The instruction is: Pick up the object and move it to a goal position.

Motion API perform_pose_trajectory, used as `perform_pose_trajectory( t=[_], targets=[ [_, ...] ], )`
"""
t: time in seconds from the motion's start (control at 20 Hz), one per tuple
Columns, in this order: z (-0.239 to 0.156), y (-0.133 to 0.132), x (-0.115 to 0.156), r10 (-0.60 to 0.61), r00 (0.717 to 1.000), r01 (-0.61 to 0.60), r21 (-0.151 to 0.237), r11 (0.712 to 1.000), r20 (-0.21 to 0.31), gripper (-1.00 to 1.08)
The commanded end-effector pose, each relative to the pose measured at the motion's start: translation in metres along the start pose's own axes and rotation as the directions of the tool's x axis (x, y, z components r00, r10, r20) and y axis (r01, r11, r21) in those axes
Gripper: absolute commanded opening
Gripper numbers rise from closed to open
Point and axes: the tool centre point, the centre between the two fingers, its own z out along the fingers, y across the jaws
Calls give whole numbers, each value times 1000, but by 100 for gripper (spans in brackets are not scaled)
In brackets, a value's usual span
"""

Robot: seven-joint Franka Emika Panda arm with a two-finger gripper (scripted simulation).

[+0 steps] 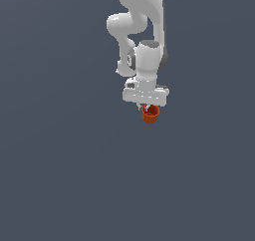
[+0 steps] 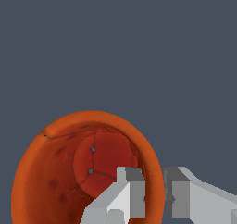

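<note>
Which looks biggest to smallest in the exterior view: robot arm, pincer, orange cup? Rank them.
1. Robot arm, by far the largest.
2. Pincer with its white body, clearly wider than the cup.
3. Orange cup, the smallest.
All three sit close together, so nearness hardly skews this.

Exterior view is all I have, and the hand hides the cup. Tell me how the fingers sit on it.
Observer: In the wrist view, one finger is inside the orange-red cup and the other finger is outside, with the rim wall between them.
Operator: Say whether the cup is upright.
Observer: Its mouth faces the wrist camera; the round bottom shows inside.
Operator: Report anything inside it.
Observer: Nothing but that finger; the inside is darker, mottled red.
Operator: Confirm the gripper's state.
Observer: The gripper is shut on the wall.
</note>
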Motion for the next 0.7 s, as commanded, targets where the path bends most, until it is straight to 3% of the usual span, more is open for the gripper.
perform_pose_trajectory(
  t=[0.0,0.65],
  targets=[
    [-17,-5,-2,1,1000,-1,1,1000,-1,-100],
    [-75,-21,-8,0,1000,0,-2,1000,-3,-100]
  ],
)
